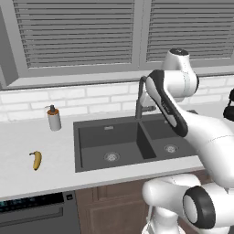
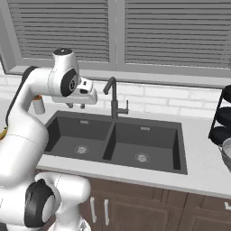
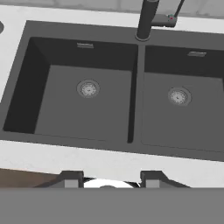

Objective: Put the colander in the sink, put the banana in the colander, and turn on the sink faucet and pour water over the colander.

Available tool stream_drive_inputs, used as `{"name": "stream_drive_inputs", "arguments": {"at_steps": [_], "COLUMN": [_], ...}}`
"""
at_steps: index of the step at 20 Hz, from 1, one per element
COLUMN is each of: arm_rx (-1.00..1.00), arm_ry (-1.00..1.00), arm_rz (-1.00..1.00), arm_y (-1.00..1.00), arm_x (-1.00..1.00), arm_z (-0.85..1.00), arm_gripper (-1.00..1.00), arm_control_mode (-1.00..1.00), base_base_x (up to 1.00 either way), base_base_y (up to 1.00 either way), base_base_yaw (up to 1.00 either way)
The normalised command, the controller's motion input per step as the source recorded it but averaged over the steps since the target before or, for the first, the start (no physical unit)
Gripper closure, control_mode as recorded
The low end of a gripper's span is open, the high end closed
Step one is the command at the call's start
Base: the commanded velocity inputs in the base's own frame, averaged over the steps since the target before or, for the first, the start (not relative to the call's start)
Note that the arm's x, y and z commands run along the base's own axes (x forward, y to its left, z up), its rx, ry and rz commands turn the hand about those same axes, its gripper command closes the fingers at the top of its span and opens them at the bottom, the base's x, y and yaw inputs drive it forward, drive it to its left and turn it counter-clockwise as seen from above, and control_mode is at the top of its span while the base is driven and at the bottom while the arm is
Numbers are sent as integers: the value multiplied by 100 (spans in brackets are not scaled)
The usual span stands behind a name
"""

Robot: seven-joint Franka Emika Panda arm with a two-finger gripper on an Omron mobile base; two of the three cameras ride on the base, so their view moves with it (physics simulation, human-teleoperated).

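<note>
Left to right across the counter: the banana (image 1: pixel 36 160) lies on the white worktop, well left of the sink (image 1: pixel 91 132), whose two basins are bare. The faucet (image 2: pixel 112 97) stands behind the divider, no water running. My gripper (image 2: pixel 76 106) hangs above the left basin, fingers (image 3: pixel 70 179) partly parted and holding nothing. Far right, a silvery rim at the picture's edge is probably the colander (image 2: pixel 226 152), on the counter beside a dark rack (image 2: pixel 221 115). I judge step one not yet begun; next I must reach right and grasp the colander's rim.
</note>
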Motion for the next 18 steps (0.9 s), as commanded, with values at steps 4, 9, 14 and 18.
{"name": "stream_drive_inputs", "arguments": {"at_steps": [4, 9, 14, 18], "arm_rx": [-1, 0, -9, -5], "arm_ry": [-1, -14, 0, 3], "arm_rz": [0, 0, 0, 0], "arm_y": [-4, -23, -31, -63], "arm_x": [-18, -66, -57, -50], "arm_z": [-7, -11, 0, 0], "arm_gripper": [-100, -100, -100, -100], "arm_control_mode": [-100, -100, -100, -100], "base_base_x": [0, 0, 0, 0], "base_base_y": [0, 0, 0, 0], "base_base_yaw": [0, 0, 0, 0]}}
